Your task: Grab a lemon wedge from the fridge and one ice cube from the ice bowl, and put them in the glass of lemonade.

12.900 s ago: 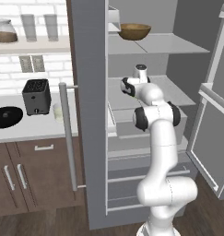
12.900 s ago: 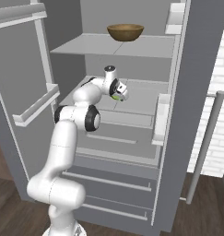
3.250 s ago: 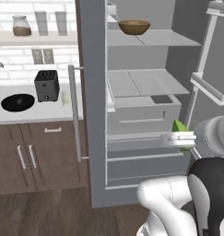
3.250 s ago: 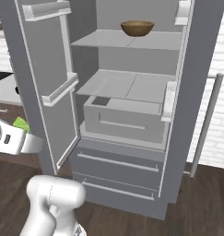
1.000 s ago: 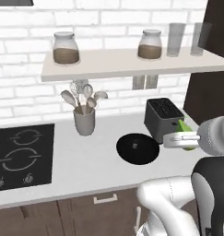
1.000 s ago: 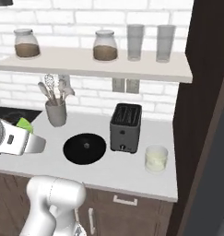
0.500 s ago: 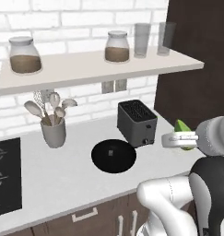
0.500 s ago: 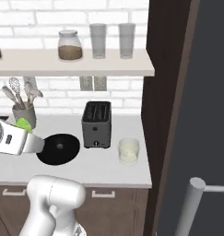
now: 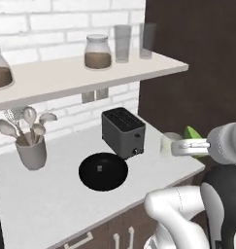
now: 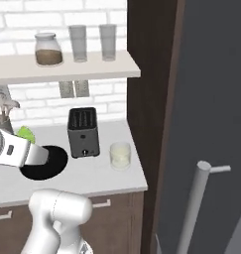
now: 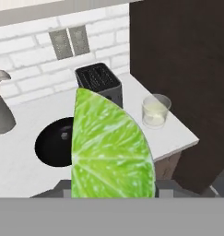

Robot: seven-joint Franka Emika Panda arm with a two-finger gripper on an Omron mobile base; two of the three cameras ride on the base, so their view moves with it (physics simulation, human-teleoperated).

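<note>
My gripper [image 9: 189, 145] is shut on the lemon wedge [image 9: 192, 133], a bright yellow-green slice that looms large in the hand view [image 11: 109, 147]. It hovers in front of the counter, well short of the glass of lemonade [image 9: 168, 144], which stands right of the toaster [image 10: 120, 155] [image 11: 155, 110]. The black ice bowl [image 9: 103, 171] lies in front of the toaster, with a small pale ice cube [image 9: 99, 168] at its middle [image 11: 65, 136]. From the right base camera my gripper [image 10: 40, 154] overlaps the bowl's left side. The grey fridge [image 10: 216, 99] stands at the far right.
A black toaster [image 9: 123, 132] stands at the back of the white counter [image 9: 51, 204]. A grey utensil holder [image 9: 31, 151] is to its left. The shelf above [image 9: 90, 73] carries jars and two tall grey glasses. A dark brown cabinet wall [image 9: 197, 73] bounds the counter's right end.
The whole picture has shifted as the base moved: toaster, bowl and glass sit further left and closer. The gripper keeps the wedge in the same hold.
</note>
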